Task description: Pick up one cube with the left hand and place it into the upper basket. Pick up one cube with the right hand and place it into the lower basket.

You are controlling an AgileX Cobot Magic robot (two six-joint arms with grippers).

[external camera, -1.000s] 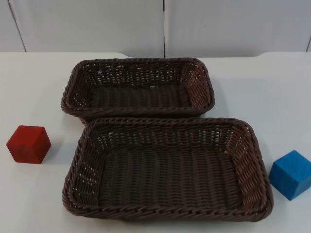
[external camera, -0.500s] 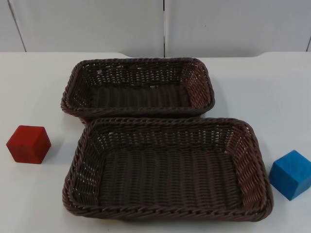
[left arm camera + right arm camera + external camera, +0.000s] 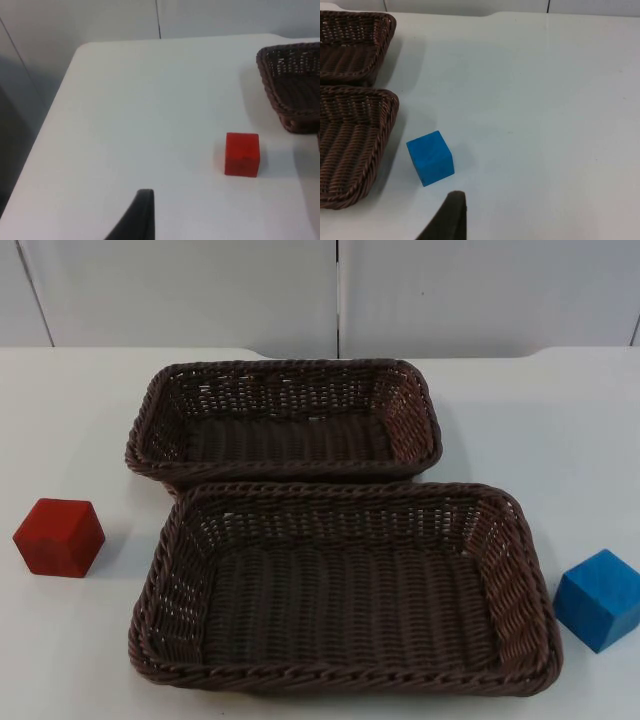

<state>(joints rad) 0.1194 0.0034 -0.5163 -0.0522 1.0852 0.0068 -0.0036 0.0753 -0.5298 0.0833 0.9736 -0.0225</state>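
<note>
— Nothing has moved since a second ago, as far as the top view tells: both baskets and both cubes lie where they lay. Start near and go back for me?

— Nearest, at the lower middle of the top view, sits the lower basket [image 3: 345,590], brown wicker, with nothing in it. Low at the right edge of the frame the blue cube [image 3: 599,600] stands on the white desk [image 3: 80,410], just beside that basket's right end but apart from it. At the left edge, a little farther back, the red cube [image 3: 59,537] stands near the basket's left end, also clear of it.

— And behind?

— The upper basket [image 3: 285,420] lies just behind the lower one, their long rims close together, also with nothing inside. Beyond it the desk ends at the grey partition wall [image 3: 200,290].

— The claws?

— The left claw [image 3: 135,220] hangs over bare desk; one black fingertip shows, so I cannot tell whether it is wide or narrow. Its camera sees the red cube [image 3: 242,154] ahead and a corner of a basket [image 3: 292,85] beyond that. The right claw [image 3: 447,217] hangs just short of the blue cube [image 3: 430,157], one fingertip showing; again I cannot tell. Both baskets' ends lie left of the cube: lower basket [image 3: 350,145], upper basket [image 3: 352,45].
</note>
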